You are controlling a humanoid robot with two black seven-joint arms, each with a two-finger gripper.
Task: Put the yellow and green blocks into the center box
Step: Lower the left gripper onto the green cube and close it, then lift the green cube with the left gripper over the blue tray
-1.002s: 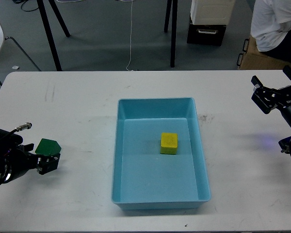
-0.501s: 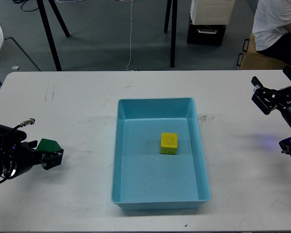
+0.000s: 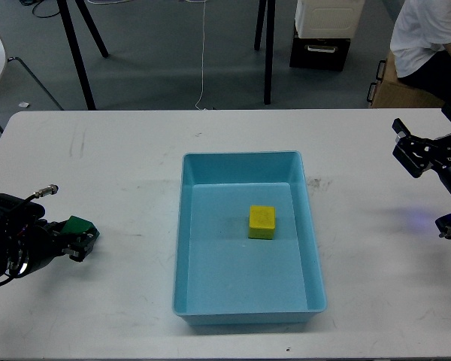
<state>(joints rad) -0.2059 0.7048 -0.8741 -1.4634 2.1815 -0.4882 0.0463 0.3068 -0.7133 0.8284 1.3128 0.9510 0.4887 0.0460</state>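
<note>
The yellow block lies inside the light blue center box, a little right of its middle. The dark green block sits on the white table at the far left, outside the box. My left gripper is low at the table and right up against the green block, its dark fingers reaching around it and hiding its near part; the jaws are partly closed. My right gripper is open and empty, held above the table's far right edge.
The white table carries only the box and the green block. Behind it stand black stand legs, a white and black cabinet and a seated person at the top right.
My left gripper has moved forward and to the right, closing in around the green block, which now shows less. The block has hardly shifted. The right arm has barely moved.
</note>
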